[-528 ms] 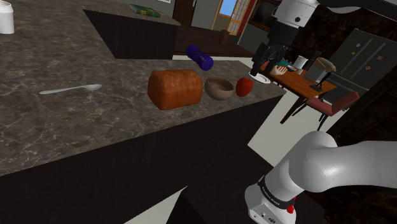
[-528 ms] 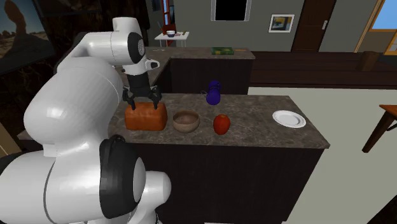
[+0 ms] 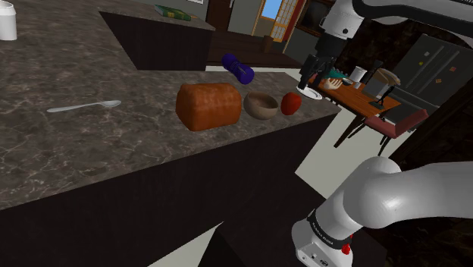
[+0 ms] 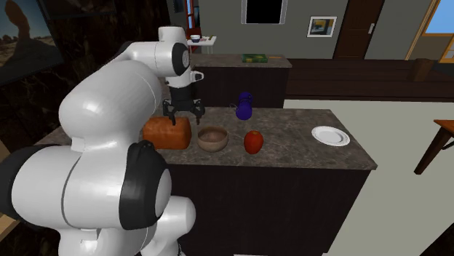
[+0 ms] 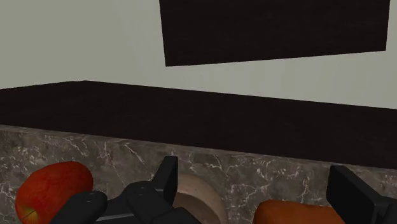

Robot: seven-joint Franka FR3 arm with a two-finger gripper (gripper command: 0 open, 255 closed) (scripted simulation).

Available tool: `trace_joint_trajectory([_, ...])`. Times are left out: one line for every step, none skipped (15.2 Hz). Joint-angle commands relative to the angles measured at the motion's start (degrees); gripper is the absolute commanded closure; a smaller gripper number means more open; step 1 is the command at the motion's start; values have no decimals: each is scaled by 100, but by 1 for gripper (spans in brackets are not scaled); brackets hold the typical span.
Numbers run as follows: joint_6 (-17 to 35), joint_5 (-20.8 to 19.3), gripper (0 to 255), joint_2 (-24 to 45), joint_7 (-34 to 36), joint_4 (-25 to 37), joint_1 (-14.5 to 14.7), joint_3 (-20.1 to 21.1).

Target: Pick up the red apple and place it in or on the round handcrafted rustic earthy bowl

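Here, gripper: we see it hang above the bread loaf and brown bowl, jaws released, nothing between them.
Red apple: we find it on the dark marbled counter, just beside the bowl, on the side away from the loaf.
Bowl: upright, between loaf and apple.
White plate: near the counter's end, apart from the apple.

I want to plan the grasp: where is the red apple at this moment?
In the shoulder view the red apple sits on the counter, just to the right of the brown bowl and toward the right end of that surface.
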Motion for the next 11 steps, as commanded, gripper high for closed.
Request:
trace_joint_trajectory([169, -128, 0, 251, -274, 89, -39, -238])
trace_joint_trajectory([250, -181, 0, 384, -407, 144, -54, -357])
trace_joint_trajectory([330, -229, 0, 522, -540, 205, -68, -475])
trace_joint_trajectory([410, -271, 0, 667, -673, 273, -81, -593])
trace_joint_trajectory([489, -305, 0, 817, -808, 348, -92, -709])
trace_joint_trajectory([567, -333, 0, 973, -943, 431, -102, -825])
trace_joint_trajectory([644, -354, 0, 1135, -1080, 520, -110, -941])
trace_joint_trajectory([719, -366, 0, 1302, -1218, 616, -116, -1057])
trace_joint_trajectory([792, -370, 0, 1475, -1358, 719, -122, -1171])
trace_joint_trajectory([863, -364, 0, 1654, -1501, 829, -127, -1284])
trace_joint_trajectory([931, -350, 0, 1838, -1645, 946, -131, -1397])
